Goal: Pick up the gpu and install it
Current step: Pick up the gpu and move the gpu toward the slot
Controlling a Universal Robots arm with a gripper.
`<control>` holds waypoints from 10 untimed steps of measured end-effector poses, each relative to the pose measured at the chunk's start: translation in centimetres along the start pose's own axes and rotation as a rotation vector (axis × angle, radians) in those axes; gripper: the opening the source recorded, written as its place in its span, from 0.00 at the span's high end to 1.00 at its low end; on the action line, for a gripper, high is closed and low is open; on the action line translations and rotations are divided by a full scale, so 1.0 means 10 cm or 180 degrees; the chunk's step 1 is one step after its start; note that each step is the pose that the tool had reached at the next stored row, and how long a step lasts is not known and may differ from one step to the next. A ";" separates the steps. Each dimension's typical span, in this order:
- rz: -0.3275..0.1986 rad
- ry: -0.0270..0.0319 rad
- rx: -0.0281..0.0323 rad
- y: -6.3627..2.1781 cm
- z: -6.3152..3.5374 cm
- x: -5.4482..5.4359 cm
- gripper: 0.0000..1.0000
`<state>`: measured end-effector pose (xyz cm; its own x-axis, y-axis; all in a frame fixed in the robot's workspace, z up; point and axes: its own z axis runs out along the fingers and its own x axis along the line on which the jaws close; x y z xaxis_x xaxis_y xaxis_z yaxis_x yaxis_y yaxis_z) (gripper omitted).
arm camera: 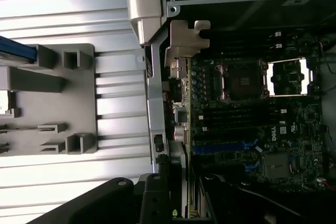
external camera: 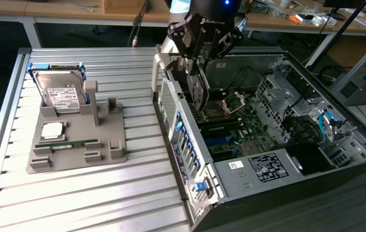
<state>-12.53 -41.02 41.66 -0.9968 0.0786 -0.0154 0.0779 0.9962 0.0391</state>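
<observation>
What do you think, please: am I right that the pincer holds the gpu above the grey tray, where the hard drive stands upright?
Not quite. The exterior view shows the pincer holding the gpu over the open computer case, near its rear wall, not above the grey tray. The hard drive does stand upright in that tray.

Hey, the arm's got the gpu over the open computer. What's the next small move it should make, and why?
Probably a slow, slight move sideways, away from the rear wall and further in over the case. The hand grips the gpu upright, just inside the case's rear wall. The card hangs above the motherboard, and its lower edge does not look seated in any slot yet, so easing it further in seems safer than letting go.
</observation>
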 end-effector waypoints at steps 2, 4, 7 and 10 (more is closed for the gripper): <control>0.0000 0.0002 0.0003 0.000 0.001 -0.04 0.73; 0.0000 0.0003 0.0005 0.000 0.002 -0.07 0.73; 0.0000 0.0005 0.0013 0.002 0.005 -0.16 0.73; 0.0000 0.0009 0.0029 0.012 0.014 -0.32 0.73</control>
<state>-9.36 -41.14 41.57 -0.9968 0.0785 -0.0125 0.0781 0.9965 0.0300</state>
